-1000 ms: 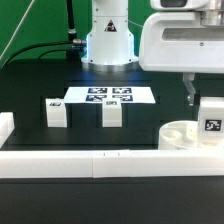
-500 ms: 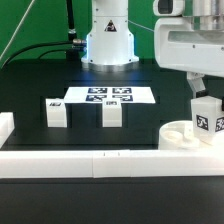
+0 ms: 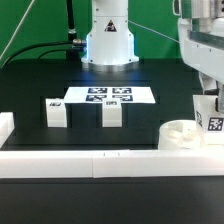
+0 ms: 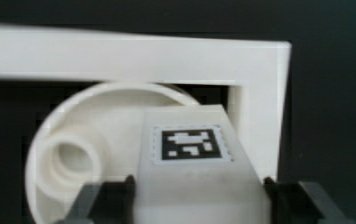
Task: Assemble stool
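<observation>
The round white seat (image 3: 183, 134) lies flat at the exterior view's right, by the front rail. My gripper (image 3: 209, 106) is shut on a white tagged leg (image 3: 213, 123) and holds it at the seat's right edge, partly out of frame. In the wrist view the held leg (image 4: 196, 150) sits between my dark fingers (image 4: 111, 201), with my gripper (image 4: 201, 202) over the seat (image 4: 100, 140). Two more legs (image 3: 56, 113) (image 3: 112, 114) stand on the table towards the left and middle.
The marker board (image 3: 108, 96) lies flat behind the two loose legs. A long white border rail (image 3: 90, 163) runs along the front, with an end block (image 3: 5, 126) at the left; its corner (image 4: 157, 58) shows in the wrist view. The robot base (image 3: 108, 40) stands at the back.
My gripper has moved only a little with the leg in it, and is still at the seat's right edge. The two loose legs have not moved, but the seat has turned a little in place.
</observation>
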`<state>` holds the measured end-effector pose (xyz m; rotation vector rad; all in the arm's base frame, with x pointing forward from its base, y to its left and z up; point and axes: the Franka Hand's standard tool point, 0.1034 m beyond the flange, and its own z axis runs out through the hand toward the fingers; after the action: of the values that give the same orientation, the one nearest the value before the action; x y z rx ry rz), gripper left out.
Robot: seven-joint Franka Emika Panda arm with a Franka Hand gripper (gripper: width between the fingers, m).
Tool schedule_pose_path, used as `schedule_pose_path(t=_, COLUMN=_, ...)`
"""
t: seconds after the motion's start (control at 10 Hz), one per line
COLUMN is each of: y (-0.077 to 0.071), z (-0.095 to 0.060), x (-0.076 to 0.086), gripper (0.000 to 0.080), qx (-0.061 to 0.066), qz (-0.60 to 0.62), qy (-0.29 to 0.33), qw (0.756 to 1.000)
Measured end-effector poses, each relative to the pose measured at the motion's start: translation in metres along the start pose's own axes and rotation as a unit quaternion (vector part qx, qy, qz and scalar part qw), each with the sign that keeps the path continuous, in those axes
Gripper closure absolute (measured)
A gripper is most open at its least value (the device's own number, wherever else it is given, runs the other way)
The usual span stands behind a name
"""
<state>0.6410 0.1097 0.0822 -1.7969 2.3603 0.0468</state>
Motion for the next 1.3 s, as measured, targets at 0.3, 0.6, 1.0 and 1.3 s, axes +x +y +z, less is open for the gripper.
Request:
schedule_pose_path(t=0.3, y=0.002, z=0.000, x=-0.001, gripper=0.0463, qx=0.019, qz=0.097, qy=-0.019, qw=0.995)
schedule_pose_path(t=0.6, y=0.003, z=0.000, x=-0.004, gripper=0.0283, qx=0.018, qz=0.062, qy=-0.021, qw=0.998)
schedule_pose_path(t=1.0, y=0.009, z=-0.018, x=-0.011, gripper=0.0157, qx=-0.003, qz=-0.212, qy=-0.029, qw=0.977)
schedule_pose_path(t=1.3, y=0.012, z=-0.016, x=-0.010, gripper=0.0150, qx=0.000, qz=-0.346, qy=-0.028, qw=0.938)
